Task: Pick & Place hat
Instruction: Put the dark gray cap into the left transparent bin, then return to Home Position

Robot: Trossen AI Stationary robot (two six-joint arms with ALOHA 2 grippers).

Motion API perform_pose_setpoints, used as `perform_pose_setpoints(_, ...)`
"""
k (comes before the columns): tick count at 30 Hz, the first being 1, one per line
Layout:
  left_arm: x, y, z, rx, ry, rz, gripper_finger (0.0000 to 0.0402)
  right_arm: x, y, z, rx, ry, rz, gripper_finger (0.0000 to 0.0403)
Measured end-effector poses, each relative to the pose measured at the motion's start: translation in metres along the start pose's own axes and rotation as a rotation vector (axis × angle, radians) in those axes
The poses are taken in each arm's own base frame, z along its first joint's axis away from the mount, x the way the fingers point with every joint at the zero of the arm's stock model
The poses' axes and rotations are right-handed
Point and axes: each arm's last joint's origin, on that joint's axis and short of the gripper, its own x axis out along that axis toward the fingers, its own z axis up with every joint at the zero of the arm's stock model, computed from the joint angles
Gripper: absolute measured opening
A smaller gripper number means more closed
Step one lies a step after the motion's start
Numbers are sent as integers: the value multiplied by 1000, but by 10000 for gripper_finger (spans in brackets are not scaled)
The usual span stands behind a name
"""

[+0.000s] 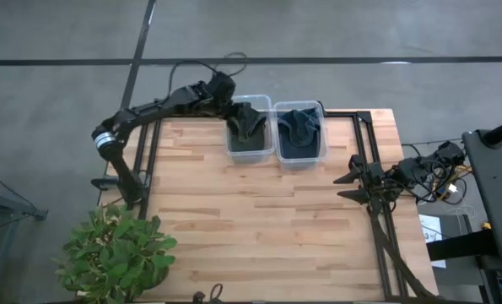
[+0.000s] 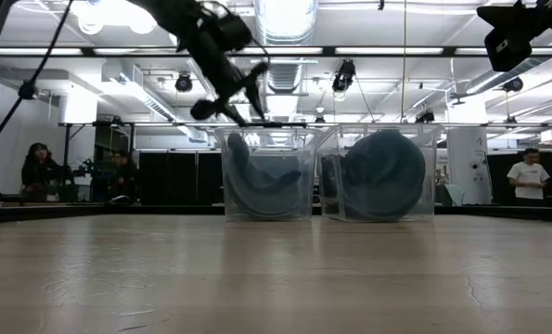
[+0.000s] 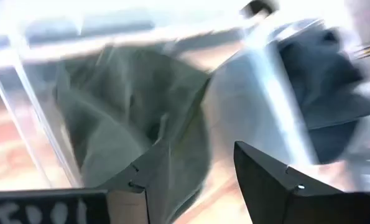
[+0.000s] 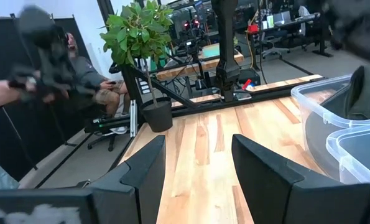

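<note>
Two clear plastic bins stand side by side at the table's far edge. The left bin [image 1: 251, 148] holds a crumpled grey-green hat [image 1: 249, 125] [image 2: 257, 181] [image 3: 122, 118]. The right bin [image 1: 299, 156] holds a dark blue hat [image 1: 299, 127] [image 2: 382, 172] [image 3: 324, 93]. My left gripper [image 1: 238, 108] [image 2: 248, 88] [image 3: 191, 174] hovers open just above the left bin's left side, pointing down at the grey-green hat. My right gripper [image 1: 349, 186] [image 4: 197, 162] waits open at the table's right edge, far from both bins.
A potted plant [image 1: 116, 249] [image 4: 138, 37] stands at the table's near left corner. A black frame rail [image 1: 377, 211] runs along the right side. The wooden tabletop [image 1: 259, 219] in front of the bins is bare. People sit and stand in the room beyond [image 2: 39, 167].
</note>
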Motion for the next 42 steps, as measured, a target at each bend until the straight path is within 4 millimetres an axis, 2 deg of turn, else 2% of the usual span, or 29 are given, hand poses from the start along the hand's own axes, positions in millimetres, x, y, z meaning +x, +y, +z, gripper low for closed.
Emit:
perform_pose_setpoints(7,-75,-32,10,126,-157,-165,170,0,0,0,-20,1,1,178)
perform_pose_setpoints(13,-151,-49,-7,237,-269,-318,170,0,0,0,-7,0,1,180)
perform_pose_setpoints(20,-233,-40,-40,368,-338,-445,170,0,0,0,7,1,1,178)
perform_pose_setpoints(25,-273,-20,-60,453,-347,-460,170,0,0,0,9,1,2,180)
perform_pose_setpoints(28,-283,-7,-70,480,-360,-463,170,0,0,0,10,0,2,179)
perform_pose_setpoints(32,-279,8,-85,505,-379,-477,170,0,0,0,12,1,8,178)
perform_pose_setpoints(38,-248,27,-109,506,-486,-607,170,0,2,0,13,18,76,180)
perform_pose_setpoints(42,-220,39,-132,521,-451,-651,170,0,3,0,22,18,84,180)
